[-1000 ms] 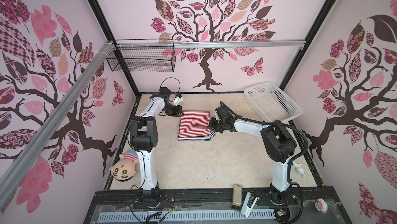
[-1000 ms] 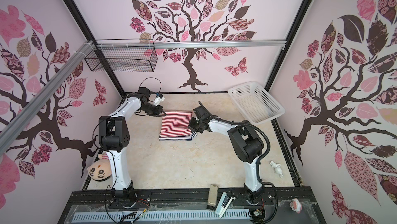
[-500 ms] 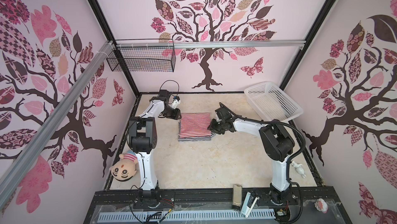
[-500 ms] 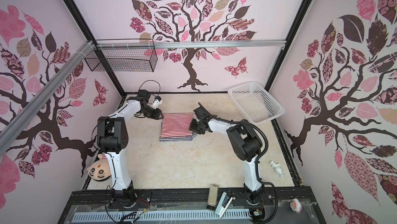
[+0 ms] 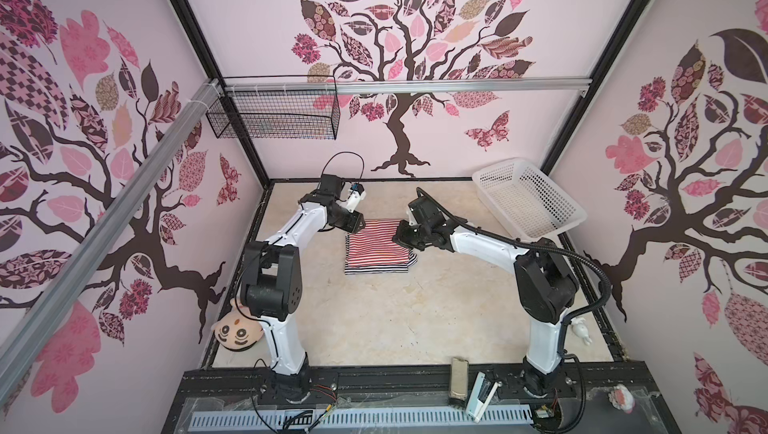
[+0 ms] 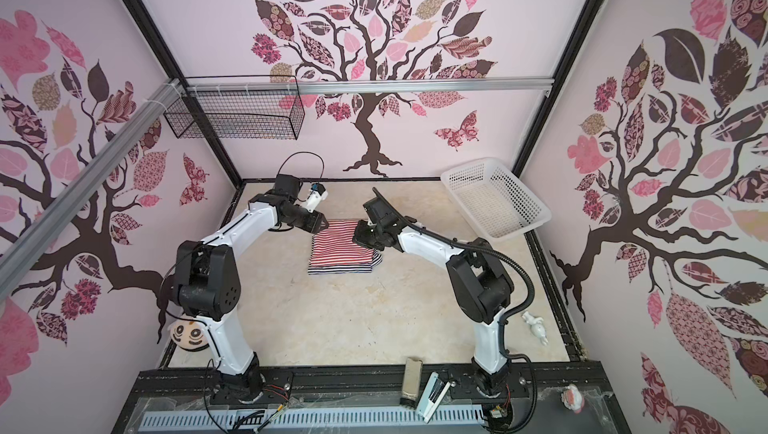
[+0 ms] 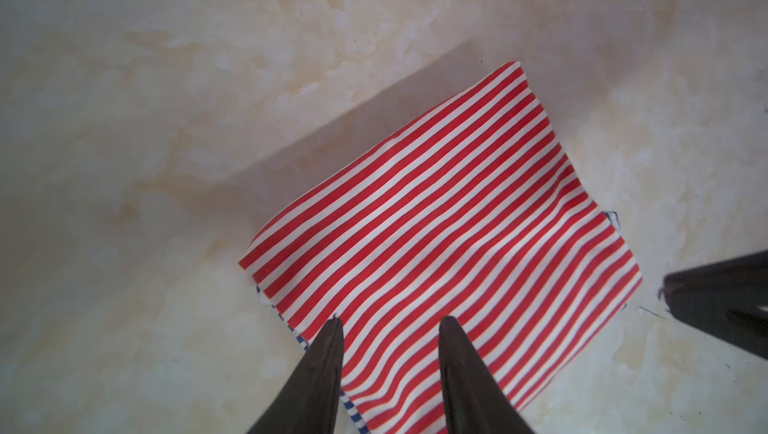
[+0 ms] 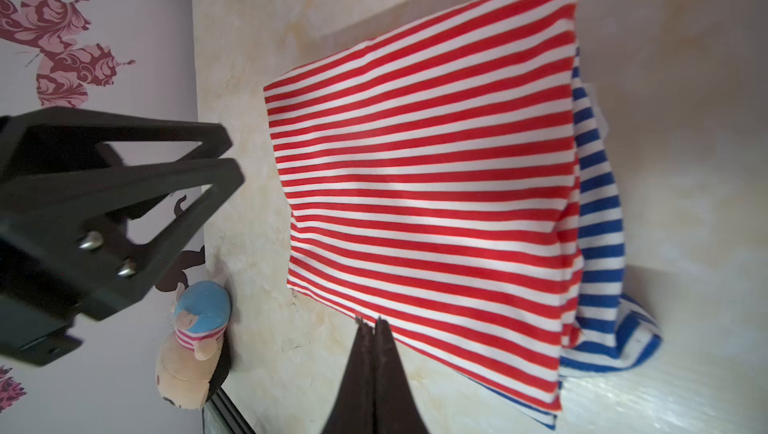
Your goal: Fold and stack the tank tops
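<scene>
As I judge, done: red-striped top [image 8: 428, 186] stacked on navy-striped top [image 8: 598, 203].
Remaining: maybe tidying.
Left pincer [image 7: 388, 321]: parted, tops just below.
Right pincer [image 8: 370, 321]: closed, tops just beside.

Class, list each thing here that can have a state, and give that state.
navy-striped tank top, folded, at the bottom.
red-striped tank top, folded, lying on it.
left end effector, open, empty.
right end effector, shut, at the red-striped top's edge.
white basket, empty.
plush doll, lying down.
</scene>
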Robot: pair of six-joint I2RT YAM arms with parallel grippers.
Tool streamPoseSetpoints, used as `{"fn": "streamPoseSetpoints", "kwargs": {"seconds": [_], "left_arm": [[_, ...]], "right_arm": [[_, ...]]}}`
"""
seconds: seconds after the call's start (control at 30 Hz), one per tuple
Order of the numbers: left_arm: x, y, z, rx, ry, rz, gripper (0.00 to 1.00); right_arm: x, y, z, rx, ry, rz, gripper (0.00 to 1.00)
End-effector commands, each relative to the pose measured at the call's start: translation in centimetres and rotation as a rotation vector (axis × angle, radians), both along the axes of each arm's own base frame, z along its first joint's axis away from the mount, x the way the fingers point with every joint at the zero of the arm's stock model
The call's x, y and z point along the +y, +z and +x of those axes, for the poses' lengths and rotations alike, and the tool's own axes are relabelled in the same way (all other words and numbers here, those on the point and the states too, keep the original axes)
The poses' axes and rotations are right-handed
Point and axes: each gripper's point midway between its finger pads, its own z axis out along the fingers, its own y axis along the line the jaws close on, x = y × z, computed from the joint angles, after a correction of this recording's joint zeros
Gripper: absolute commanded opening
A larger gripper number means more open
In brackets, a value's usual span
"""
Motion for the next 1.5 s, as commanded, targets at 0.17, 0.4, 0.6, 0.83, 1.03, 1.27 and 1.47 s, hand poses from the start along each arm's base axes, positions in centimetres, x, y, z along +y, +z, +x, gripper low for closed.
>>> {"fn": "streamPoseSetpoints", "kwargs": {"seconds": [0.17,0.4,0.6,0.83,1.03,1.27,1.47], "left_arm": [[2.9,-4.9,1.5,0.083,0.058,0.140,0.40],[3.4,-5.4,0.2,0.110,0.042,0.168,0.40],[2.4,0.3,-1.7,0.014,0.027,0.065,0.41],[0.5,-1.1,-5.1,0.116,-0.023,-0.023,0.41],[-0.5,-4.3,-7.8,0.226,-0.050,-0.081,0.41],[1.0,-7.5,-9.8,0.285,-0.042,0.034,0.40],[1.7,-6.2,-10.2,0.243,-0.041,0.054,0.40]], "right_arm": [[0.2,-6.3,-1.0,0.124,0.004,-0.038,0.00],[-0.3,-7.8,-1.6,0.162,0.007,-0.081,0.00],[0.7,-2.5,1.4,0.048,0.026,-0.075,0.00],[0.8,-3.9,5.9,0.095,-0.023,-0.040,0.00],[0.1,-6.9,8.6,0.140,-0.053,-0.002,0.00],[-0.8,-8.1,8.7,0.146,-0.035,0.000,0.00],[-0.7,-1.4,6.1,0.043,0.039,0.117,0.16]]}}
